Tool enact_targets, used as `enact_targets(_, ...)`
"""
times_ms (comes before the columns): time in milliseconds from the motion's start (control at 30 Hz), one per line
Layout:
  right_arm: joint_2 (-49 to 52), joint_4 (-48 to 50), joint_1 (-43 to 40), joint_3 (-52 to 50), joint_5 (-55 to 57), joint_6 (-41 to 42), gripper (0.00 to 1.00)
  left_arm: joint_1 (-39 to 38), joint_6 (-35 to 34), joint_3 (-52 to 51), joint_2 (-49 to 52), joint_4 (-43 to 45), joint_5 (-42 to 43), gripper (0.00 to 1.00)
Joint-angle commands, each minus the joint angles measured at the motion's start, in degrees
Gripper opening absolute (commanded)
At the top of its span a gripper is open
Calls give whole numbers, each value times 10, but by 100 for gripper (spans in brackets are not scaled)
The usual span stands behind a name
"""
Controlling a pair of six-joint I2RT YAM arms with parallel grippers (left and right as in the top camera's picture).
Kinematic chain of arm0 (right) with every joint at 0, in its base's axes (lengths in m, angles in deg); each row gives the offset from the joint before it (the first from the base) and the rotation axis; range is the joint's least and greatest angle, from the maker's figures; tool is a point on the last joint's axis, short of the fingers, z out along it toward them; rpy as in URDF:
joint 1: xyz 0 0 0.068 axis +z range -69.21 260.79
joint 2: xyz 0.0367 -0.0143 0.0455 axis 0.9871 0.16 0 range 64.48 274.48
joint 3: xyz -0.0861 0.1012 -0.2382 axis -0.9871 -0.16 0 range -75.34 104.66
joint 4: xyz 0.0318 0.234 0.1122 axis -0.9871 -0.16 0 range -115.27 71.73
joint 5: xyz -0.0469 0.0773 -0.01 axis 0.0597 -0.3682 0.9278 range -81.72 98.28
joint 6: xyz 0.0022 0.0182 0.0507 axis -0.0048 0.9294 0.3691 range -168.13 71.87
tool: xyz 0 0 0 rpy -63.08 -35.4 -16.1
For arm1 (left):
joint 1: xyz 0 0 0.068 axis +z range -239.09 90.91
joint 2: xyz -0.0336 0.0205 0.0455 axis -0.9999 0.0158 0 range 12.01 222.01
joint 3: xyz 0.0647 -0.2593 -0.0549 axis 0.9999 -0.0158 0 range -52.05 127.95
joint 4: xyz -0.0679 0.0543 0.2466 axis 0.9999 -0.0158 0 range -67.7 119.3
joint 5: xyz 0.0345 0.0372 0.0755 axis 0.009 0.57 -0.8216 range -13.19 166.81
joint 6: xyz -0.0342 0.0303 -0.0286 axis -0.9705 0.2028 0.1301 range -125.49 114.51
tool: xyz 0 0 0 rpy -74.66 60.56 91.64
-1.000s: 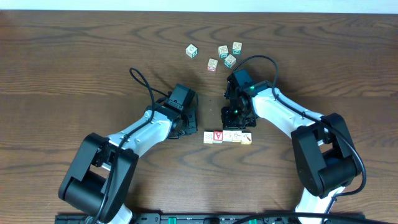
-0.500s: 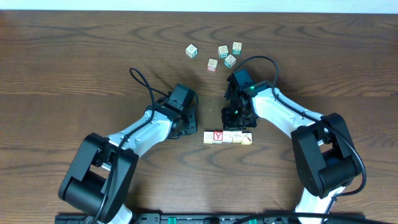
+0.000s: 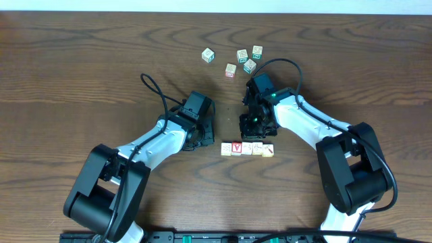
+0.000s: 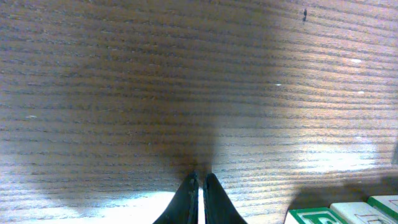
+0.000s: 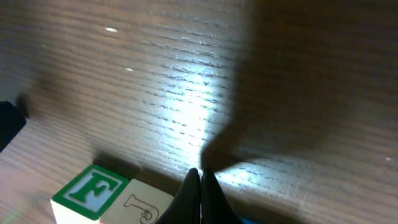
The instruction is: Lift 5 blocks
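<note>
Five blocks (image 3: 247, 148) in a row; five loose cubes (image 3: 241, 55) beyond.

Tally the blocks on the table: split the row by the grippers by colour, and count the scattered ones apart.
red-print row block: 1
other row blocks: 4
scattered blocks: 5
Total: 10
</note>
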Motion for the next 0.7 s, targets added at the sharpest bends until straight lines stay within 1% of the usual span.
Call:
enact_targets(0, 6, -2, 7, 5, -3, -5, 1, 6, 3, -18, 20, -19, -31, 8)
enact_targets(167, 6, -3, 7, 5, 5, -5, 1, 6, 3, -18, 20, -20, -31, 8)
enact_targets(400, 6, 4, -6, 6, 54, -5, 1, 6, 3, -18, 20, -22, -31, 8)
enact_targets(667, 6, -15, -22, 5, 63, -5, 1, 6, 3, -18, 20, -22, -31, 8)
